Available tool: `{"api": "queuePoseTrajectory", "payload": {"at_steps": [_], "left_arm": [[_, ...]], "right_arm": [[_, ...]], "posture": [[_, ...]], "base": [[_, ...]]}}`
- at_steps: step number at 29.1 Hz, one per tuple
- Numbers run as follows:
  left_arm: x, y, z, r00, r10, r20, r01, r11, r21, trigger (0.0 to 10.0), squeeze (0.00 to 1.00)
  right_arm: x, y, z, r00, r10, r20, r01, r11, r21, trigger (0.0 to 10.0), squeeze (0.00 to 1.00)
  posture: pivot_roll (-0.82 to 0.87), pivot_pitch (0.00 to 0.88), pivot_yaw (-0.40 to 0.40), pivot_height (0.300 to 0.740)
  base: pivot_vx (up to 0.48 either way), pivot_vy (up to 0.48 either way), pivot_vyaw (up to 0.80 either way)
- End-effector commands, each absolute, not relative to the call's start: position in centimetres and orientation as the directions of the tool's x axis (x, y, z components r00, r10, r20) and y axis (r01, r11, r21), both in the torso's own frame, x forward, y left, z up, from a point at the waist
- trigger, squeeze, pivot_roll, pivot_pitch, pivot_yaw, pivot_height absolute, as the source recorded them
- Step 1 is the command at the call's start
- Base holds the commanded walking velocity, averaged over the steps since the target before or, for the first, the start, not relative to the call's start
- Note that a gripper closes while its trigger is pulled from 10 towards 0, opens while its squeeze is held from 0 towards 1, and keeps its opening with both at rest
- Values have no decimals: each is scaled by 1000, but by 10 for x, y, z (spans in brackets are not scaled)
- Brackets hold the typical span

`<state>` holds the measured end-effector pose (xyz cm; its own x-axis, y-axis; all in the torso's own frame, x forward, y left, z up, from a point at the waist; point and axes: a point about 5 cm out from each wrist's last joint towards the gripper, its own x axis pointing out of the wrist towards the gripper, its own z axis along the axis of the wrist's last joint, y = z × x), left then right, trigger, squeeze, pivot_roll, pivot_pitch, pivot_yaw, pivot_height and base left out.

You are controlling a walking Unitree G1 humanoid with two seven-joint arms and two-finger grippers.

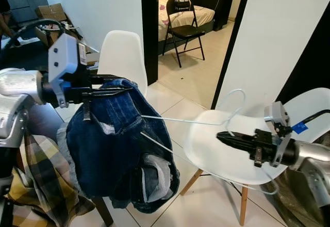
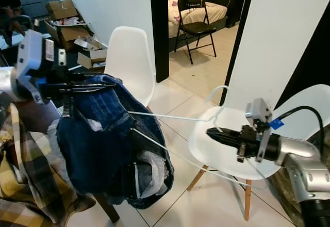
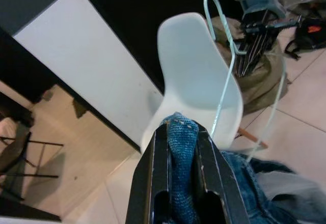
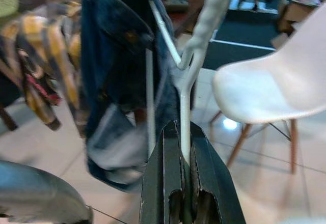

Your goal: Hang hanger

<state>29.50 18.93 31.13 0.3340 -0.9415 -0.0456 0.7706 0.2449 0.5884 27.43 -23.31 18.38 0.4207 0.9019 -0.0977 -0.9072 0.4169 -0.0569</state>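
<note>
My left gripper [image 1: 126, 88] is shut on the waistband of a pair of blue jeans [image 1: 113, 144], which hang from it in a bundle in front of a chair at my left. A white wire hanger [image 1: 180, 123] runs from inside the jeans across to my right gripper [image 1: 219, 135], which is shut on the hanger's neck just below the hook [image 1: 234, 95]. In the left wrist view the denim [image 3: 178, 127] is pinched between the fingers. In the right wrist view the hanger's neck [image 4: 186, 81] rises from the closed fingers, with the jeans [image 4: 117, 46] beyond.
A white shell chair [image 1: 221, 149] stands under my right gripper and another [image 1: 121, 51] behind the jeans. Plaid cloth [image 1: 36, 175] lies at lower left. A white panel [image 1: 278, 41] leans at the right. Cardboard boxes [image 2: 62, 10] and a black folding chair [image 1: 183, 20] stand farther back.
</note>
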Motion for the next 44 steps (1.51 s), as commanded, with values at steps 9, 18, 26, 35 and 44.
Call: {"api": "queuePoseTrajectory", "payload": {"at_steps": [9, 18, 26, 35, 44], "left_arm": [[290, 162, 299, 220, -974, -53, 813, 153, 562, 10000, 0], [287, 146, 282, 148, -974, -169, 833, 31, 552, 10000, 0], [287, 156, 287, 153, -954, -259, 824, -21, 566, 10000, 0], [291, 188, 307, 250, -914, -320, 799, 8, 601, 10000, 0], [287, 177, 305, 155, -904, -398, 795, -126, 594, 10000, 0]], "right_arm": [[283, -198, 188, 339, 938, -70, -939, 334, -82, 10000, 0], [269, -158, 175, 176, 983, -59, -984, 175, -26, 10000, 0], [272, -159, 165, 206, 972, -116, -978, 203, -39, 10000, 0], [272, -202, 170, 249, 947, -203, -968, 247, -35, 10000, 0], [262, -191, 178, 86, 991, -103, -995, 91, 49, 10000, 0]], "posture": [[53, 0, 6, 740], [52, 0, 11, 740], [57, 0, 13, 740], [57, 0, 9, 740], [63, 0, 12, 740]], "base": [[0, 0, 0], [0, 0, 0], [0, 0, 0], [0, 0, 0], [0, 0, 0]]}}
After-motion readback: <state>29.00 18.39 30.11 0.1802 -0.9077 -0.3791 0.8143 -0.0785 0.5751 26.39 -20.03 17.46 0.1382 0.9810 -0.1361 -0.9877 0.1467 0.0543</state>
